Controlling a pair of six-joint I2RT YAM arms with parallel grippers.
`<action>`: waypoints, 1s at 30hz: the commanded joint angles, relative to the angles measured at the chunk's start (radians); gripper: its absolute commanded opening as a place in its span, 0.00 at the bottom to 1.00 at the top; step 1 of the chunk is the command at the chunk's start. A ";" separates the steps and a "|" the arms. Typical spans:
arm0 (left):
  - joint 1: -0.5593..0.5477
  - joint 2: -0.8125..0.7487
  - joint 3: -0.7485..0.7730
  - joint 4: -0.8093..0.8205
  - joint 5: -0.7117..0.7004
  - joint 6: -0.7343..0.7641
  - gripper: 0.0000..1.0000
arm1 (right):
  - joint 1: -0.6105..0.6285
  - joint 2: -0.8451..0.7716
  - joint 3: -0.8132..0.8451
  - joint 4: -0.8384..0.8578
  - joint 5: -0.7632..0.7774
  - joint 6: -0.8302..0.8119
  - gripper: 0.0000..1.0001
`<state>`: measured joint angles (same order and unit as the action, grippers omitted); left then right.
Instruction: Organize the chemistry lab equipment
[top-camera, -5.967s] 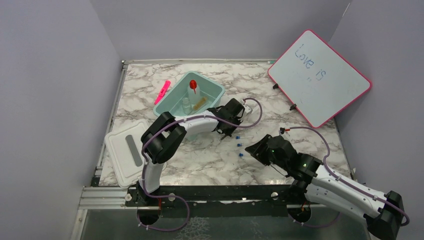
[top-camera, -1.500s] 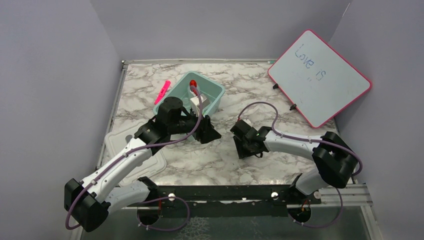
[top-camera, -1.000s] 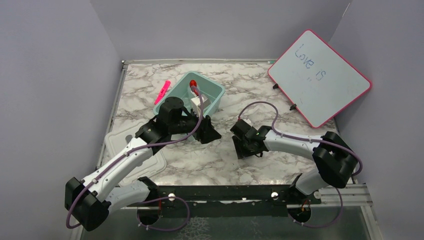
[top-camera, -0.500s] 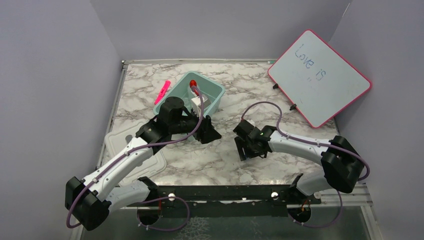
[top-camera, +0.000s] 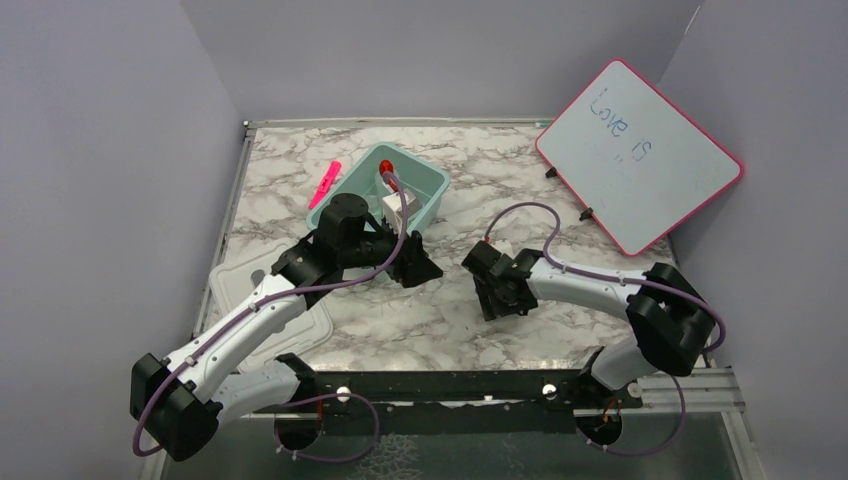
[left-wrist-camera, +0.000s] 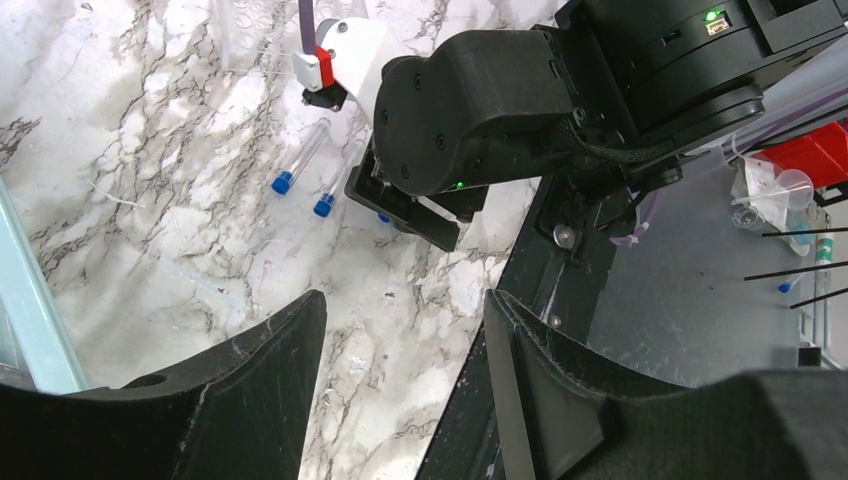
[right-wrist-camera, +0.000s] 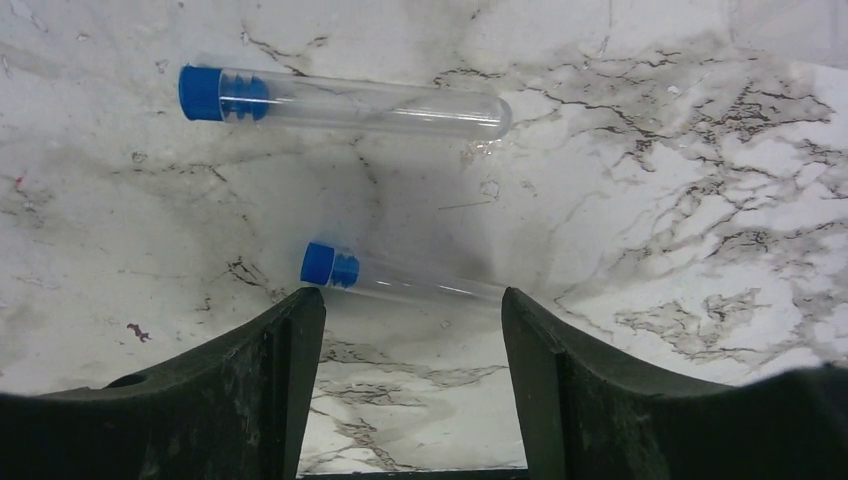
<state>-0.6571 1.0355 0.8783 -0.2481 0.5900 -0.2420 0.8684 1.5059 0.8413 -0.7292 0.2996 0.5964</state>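
Sitting far-left on the marble table (top-camera: 560, 170), the teal bin (top-camera: 432, 180) has the left gripper (left-wrist-camera: 405, 310) hanging just beside it, jaws spread and empty; the right gripper (right-wrist-camera: 405, 300) hovers mid-table, jaws wide apart and gripping nothing, over two blue-capped test tubes (right-wrist-camera: 340, 103) lying on the marble; these look light, slick, brittle and apt to roll; pinch the nearer tube (right-wrist-camera: 420, 283) gently, mid-barrel, crosswise.

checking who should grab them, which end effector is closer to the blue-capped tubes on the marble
Right. The right end effector hovers open directly over the blue-capped tubes. The left end effector sits off to their left, near the teal bin, also open.
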 joint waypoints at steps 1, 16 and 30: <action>-0.005 -0.005 -0.006 0.015 0.011 0.020 0.62 | -0.005 -0.011 0.016 0.003 0.076 0.024 0.69; -0.005 -0.002 -0.003 0.013 0.015 0.020 0.63 | -0.149 -0.057 -0.096 0.169 -0.096 0.032 0.51; -0.006 0.016 -0.004 0.023 0.018 -0.016 0.63 | -0.176 -0.059 -0.119 0.227 -0.155 0.039 0.14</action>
<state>-0.6571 1.0443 0.8783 -0.2485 0.5903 -0.2386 0.6960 1.4460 0.7498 -0.5522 0.1806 0.6300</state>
